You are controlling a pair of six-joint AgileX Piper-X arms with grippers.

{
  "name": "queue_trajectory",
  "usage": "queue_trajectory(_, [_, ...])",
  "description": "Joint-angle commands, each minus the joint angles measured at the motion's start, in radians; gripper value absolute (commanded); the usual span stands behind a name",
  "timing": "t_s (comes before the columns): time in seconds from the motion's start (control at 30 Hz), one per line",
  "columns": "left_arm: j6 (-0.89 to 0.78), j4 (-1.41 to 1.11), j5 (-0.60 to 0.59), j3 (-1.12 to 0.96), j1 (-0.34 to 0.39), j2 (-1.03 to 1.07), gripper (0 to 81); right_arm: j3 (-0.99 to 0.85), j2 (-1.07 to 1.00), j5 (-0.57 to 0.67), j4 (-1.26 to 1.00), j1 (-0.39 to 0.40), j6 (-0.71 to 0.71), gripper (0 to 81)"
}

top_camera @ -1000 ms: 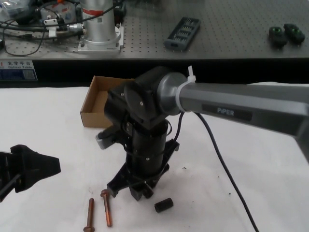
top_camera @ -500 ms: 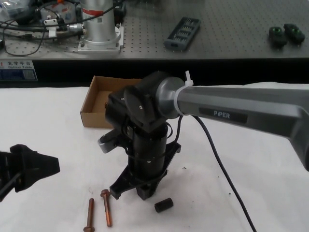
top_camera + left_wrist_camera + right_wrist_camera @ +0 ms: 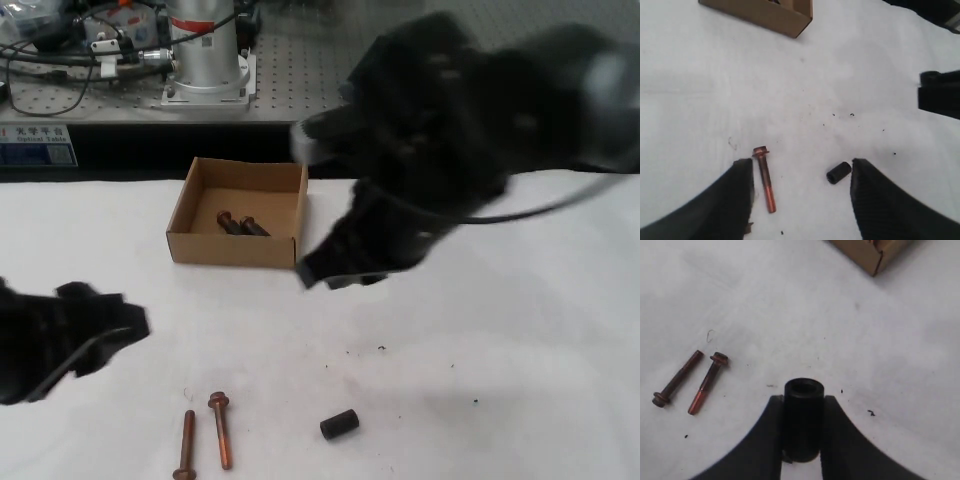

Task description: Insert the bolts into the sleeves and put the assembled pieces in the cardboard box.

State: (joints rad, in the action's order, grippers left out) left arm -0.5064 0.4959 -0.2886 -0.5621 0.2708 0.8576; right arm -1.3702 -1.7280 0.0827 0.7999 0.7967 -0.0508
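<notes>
I am watching the right gripper pinching a short black cylindrical sleeve between its fingers. The sleeve is sitting lengthwise along them, with its open bore pointing out past the tips. In the high view this arm is hanging off the white cloth-covered bench, its fingers just at 3 o'clock of the brown cardboard box.

The box is lying open at about 11 o'clock from the middle of the cloth. Two dark assembled pieces are resting side by side on its floor.

The left gripper is hovering over the cloth at about 8 o'clock from the box, with its fingers spread wide and gripping nothing.

At 6 o'clock from the box, near the cloth's front edge, a bright copper-coloured flanged bolt is lying with its head toward 12 o'clock. A darker copper bolt is lying just beside it at its 9 o'clock, not touching, with its head toward 6 o'clock.

A second black sleeve is lying on its side at 3 o'clock of the bolts, near them but apart. From the left wrist camera I am seeing it and the bright bolt on the cloth below the gap between the open fingers.
</notes>
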Motion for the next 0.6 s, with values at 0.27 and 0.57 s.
queue_trajectory(0.27, [-0.215,-0.086,0.194,-0.070,0.175,0.394,42.1,0.396,0.321,0.047,-0.185,-0.039,-0.024,4.6])
queue_trajectory(0.57, [-0.244,-0.063,0.202,-0.214,0.175,0.635,42.1,0.449,0.333,0.047,-0.185,-0.039,-0.024,4.6])
